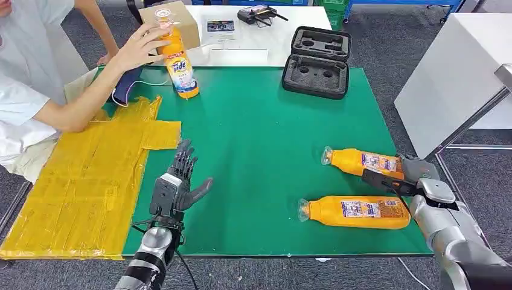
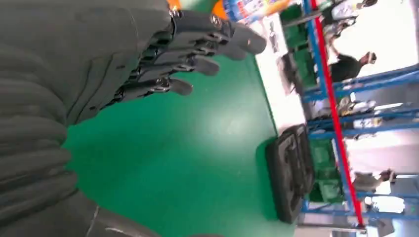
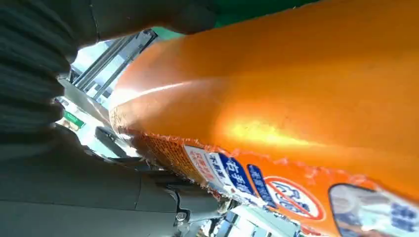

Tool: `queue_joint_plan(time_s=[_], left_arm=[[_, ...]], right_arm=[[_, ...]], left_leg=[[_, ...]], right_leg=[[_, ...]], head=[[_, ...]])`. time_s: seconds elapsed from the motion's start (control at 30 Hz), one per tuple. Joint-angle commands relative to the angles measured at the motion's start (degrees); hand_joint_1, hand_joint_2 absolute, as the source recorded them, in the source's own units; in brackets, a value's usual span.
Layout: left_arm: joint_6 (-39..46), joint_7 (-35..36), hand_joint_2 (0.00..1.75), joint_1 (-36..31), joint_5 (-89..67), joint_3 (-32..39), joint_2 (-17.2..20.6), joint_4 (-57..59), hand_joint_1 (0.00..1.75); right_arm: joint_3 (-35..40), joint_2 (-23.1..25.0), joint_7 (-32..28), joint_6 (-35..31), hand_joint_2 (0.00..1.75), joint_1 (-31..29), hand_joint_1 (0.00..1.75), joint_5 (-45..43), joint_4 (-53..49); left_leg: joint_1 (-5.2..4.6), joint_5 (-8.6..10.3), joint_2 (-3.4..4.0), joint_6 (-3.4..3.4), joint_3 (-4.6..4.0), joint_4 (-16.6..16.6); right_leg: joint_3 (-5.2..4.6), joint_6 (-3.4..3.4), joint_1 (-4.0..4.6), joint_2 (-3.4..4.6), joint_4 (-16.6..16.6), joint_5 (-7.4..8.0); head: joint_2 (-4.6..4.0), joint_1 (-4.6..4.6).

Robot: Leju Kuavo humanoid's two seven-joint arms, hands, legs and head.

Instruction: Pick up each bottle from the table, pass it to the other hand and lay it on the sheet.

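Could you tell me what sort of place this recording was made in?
Probably a robotics lab or workshop: a green mat on a work table, an open foam-lined equipment case, and blue metal racking behind.

3 orange bottles (image 1: pixel 357 212) with blue-and-white labels; green table (image 1: pixel 259 151); yellow sheet (image 1: pixel 78 187) at its left edge; black case (image 1: pixel 316 61).

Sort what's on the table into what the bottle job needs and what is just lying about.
Job:
- near lying bottle
- far lying bottle, at the right hand
- Tide bottle, held by a person's hand
- yellow sheet
- left hand

Lying about:
- black foam case
- cardboard box
- white table
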Motion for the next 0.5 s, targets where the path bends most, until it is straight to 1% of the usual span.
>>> queue_joint_plan(time_s=[0.03,0.07,0.1,0.2,0.33,0.5], left_arm=[[0.4,-0.9,1.75,-2.5,0.4,-2.5,0.5,4.4,0.00],[0.5,-0.8,1.75,-2.3,0.6,-2.5,0.5,3.9,0.00],[0.5,-0.7,1.75,-2.2,0.6,-2.5,0.6,3.7,0.00],[0.4,-0.7,1.75,-2.2,0.7,-2.5,0.7,3.6,0.00],[0.4,-0.7,1.75,-2.1,0.7,-2.5,0.7,3.6,0.00],[0.8,-0.4,1.75,-1.6,1.0,-2.0,0.9,3.3,0.00]], right_arm=[[-1.7,0.6,-2.4,3.1,1.75,4.1,1.71,0.6,6.1],[-1.7,0.8,-2.6,2.8,1.75,4.2,1.75,0.8,6.0],[-1.6,1.0,-2.7,2.5,1.75,4.1,1.75,1.0,5.8],[-1.6,1.2,-2.7,2.5,1.75,4.1,1.75,1.0,5.8],[-1.6,1.2,-2.6,2.5,1.75,4.0,1.75,1.0,5.8],[-1.1,2.8,-4.4,0.0,1.75,4.0,1.75,1.4,4.3]], left_leg=[[0.15,-0.03,-0.20,-0.10,0.22,-0.1],[0.13,-0.03,-0.14,-0.08,0.20,0.0],[0.18,-0.05,-0.21,-0.13,0.30,-0.1],[0.14,-0.04,-0.10,-0.08,0.25,0.0],[0.18,-0.04,-0.17,-0.14,0.37,-0.1],[0.16,-0.04,-0.06,-0.10,0.33,-0.1]], right_leg=[[0.35,-0.10,0.15,-0.18,-0.2,-0.06],[0.29,-0.08,0.12,-0.13,-0.2,-0.05],[0.46,-0.12,0.17,-0.18,-0.2,-0.07],[0.34,-0.08,0.13,-0.08,-0.2,-0.03],[0.52,-0.13,0.17,-0.14,-0.3,-0.06],[0.44,-0.09,0.15,-0.04,-0.2,-0.03]], head=[[0.00,-0.02],[0.00,-0.02],[0.00,0.00],[0.00,-0.02],[0.00,-0.02],[0.00,-0.02]])
